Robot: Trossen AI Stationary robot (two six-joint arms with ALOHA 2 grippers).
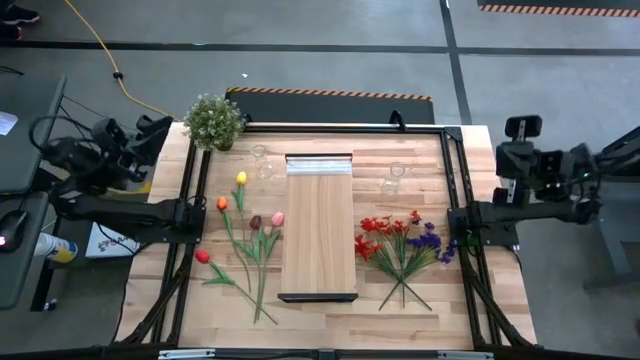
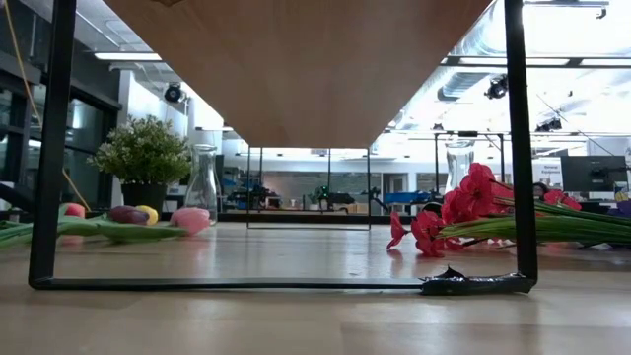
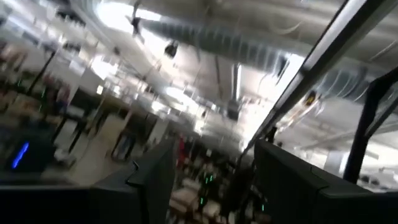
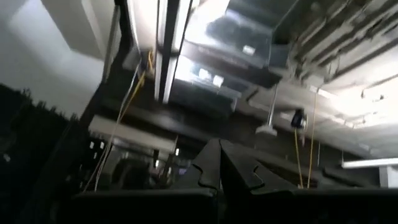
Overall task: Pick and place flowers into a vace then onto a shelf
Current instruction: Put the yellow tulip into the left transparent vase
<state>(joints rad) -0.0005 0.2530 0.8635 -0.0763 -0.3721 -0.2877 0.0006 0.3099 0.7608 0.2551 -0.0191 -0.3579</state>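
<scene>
Yellow, orange, pink and red tulips (image 1: 248, 232) lie flat on the tabletop left of the shelf (image 1: 320, 225), and red and purple sprays (image 1: 402, 245) lie to its right. Two clear glass vases (image 1: 262, 160) (image 1: 393, 178) stand upright near the far edge. The shelf is a light-wood plank standing on black end brackets (image 2: 518, 148). My left gripper (image 1: 150, 132) is raised beyond the table's left edge, open (image 3: 214, 186) and tipped up at the ceiling. My right gripper (image 1: 522, 128) is raised beyond the right edge, shut (image 4: 219, 165) and empty.
A bushy green potted plant (image 1: 213, 120) stands at the far left corner. A black frame (image 1: 455, 180) runs along the table's left, right and far sides. In the low view the tulips (image 2: 128, 215) and the red sprays (image 2: 463, 207) lie on either side of the shelf.
</scene>
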